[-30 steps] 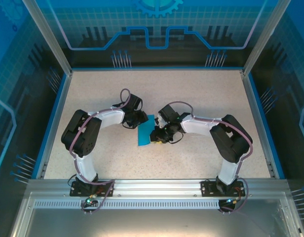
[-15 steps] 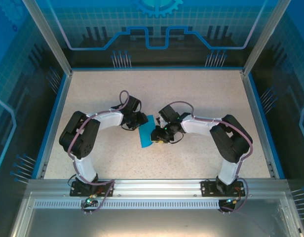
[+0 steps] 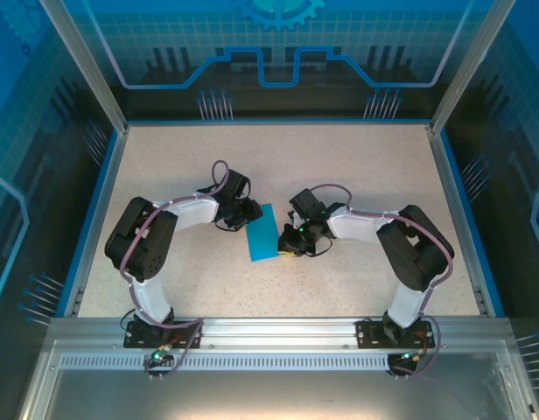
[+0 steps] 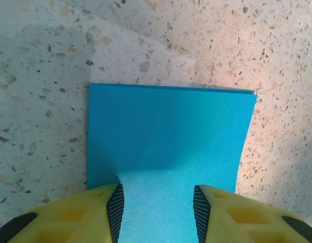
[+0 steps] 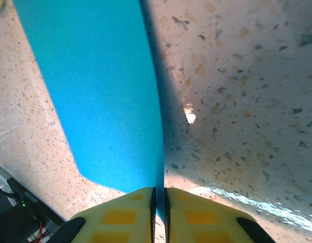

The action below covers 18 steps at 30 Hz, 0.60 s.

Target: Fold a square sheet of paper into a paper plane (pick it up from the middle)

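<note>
The teal-blue square sheet of paper [image 3: 263, 233] lies mid-table, folded into a narrow rectangle, between the two grippers. My left gripper [image 3: 242, 219] is at its left edge. In the left wrist view the sheet [image 4: 166, 131] lies flat and runs under the left gripper [image 4: 157, 210], whose yellow fingers [image 4: 103, 215] stand apart over it. My right gripper [image 3: 288, 244] is at the sheet's right edge. In the right wrist view its jaws [image 5: 159, 202] are pinched shut on the thin edge of the sheet [image 5: 95, 86], which leans up off the table there.
The speckled tabletop [image 3: 357, 175] is bounded by a blue rim [image 3: 458, 219] and transparent walls. A metal rail [image 3: 278, 337] with both arm bases runs along the near edge.
The right gripper has slid to the right off the sheet's middle and closed on its right edge. More of the sheet shows. The left gripper has barely moved.
</note>
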Each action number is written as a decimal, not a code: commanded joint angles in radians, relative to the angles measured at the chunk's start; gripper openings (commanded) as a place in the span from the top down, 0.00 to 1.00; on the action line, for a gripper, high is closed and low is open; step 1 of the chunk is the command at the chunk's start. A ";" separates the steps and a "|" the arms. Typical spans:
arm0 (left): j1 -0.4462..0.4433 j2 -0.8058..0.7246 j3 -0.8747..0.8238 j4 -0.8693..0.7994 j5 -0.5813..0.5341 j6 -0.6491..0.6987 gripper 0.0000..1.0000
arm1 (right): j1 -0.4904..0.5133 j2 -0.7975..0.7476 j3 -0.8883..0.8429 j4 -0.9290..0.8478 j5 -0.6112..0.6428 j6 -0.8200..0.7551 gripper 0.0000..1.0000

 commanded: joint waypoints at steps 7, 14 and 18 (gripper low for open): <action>0.010 -0.068 -0.036 0.067 0.093 -0.010 0.55 | -0.028 -0.049 -0.013 -0.067 -0.009 -0.058 1.00; 0.010 -0.034 -0.046 0.071 0.077 0.002 0.62 | -0.038 -0.059 -0.008 -0.121 -0.034 -0.119 1.00; 0.010 -0.006 -0.046 0.070 0.064 0.008 0.69 | -0.036 -0.061 -0.001 -0.127 -0.034 -0.130 1.00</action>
